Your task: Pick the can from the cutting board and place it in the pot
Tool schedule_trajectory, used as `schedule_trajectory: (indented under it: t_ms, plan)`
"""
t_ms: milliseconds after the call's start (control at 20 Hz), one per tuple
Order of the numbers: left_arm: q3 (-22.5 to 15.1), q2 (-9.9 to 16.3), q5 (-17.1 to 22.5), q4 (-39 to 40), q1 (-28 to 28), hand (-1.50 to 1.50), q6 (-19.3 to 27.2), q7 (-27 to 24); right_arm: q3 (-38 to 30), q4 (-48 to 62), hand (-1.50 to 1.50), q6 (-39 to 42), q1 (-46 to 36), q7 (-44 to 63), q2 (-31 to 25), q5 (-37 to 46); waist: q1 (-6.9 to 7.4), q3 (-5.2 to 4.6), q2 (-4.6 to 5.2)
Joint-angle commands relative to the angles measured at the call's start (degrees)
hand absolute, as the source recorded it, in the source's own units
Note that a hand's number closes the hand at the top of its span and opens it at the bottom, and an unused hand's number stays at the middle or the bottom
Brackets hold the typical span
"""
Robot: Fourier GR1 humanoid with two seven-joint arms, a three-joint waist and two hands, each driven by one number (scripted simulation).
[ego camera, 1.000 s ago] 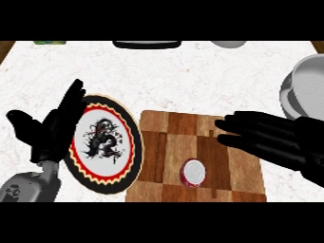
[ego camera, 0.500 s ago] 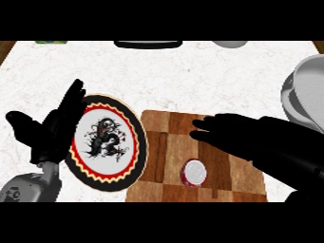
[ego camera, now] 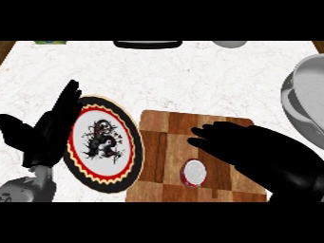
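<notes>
With fingers spread and holding nothing, the right hand (ego camera: pixel 262 152) hovers just beside the can (ego camera: pixel 195 172) on the cutting board (ego camera: pixel 166 137) and could tip it sideways.

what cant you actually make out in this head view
- Wooden cutting board: its right part is hidden under the right hand.
- Grey metal pot: cut off by the right edge.
- Red can with a white top: seen from above only, so its height is unclear.
- Round patterned plate: its left rim is covered by the open left hand.
- Dark object at the top: cut off, unidentifiable.
</notes>
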Motion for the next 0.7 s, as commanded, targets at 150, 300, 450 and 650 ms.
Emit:
schedule_trajectory:
  t_ms: [150,300,450,650]
  plan:
    - [0.6,-2.0,-2.7,-1.6,-0.4,0.00,0.4,2.3,0.6,-3.1,-1.50,0.1,4.5,2.8,8.4,6.9,-0.18,-0.01,-0.03]
    - [1.7,-2.8,-1.6,-0.6,1.4,0.00,-2.2,0.3,0.4,-0.6,-1.50,1.5,4.3,1.2,11.6,9.6,-0.06,-0.02,0.01]
    - [2.2,-4.0,-3.1,4.3,-2.2,0.00,-2.8,-0.6,-0.3,-4.7,-1.50,3.9,7.9,1.2,11.6,10.0,-0.37,-0.02,0.02]
    - [4.0,-3.6,-3.3,3.8,-3.0,0.00,-3.3,0.3,5.0,-1.5,-1.50,2.0,9.2,4.0,17.1,16.0,-0.29,-0.02,0.01]
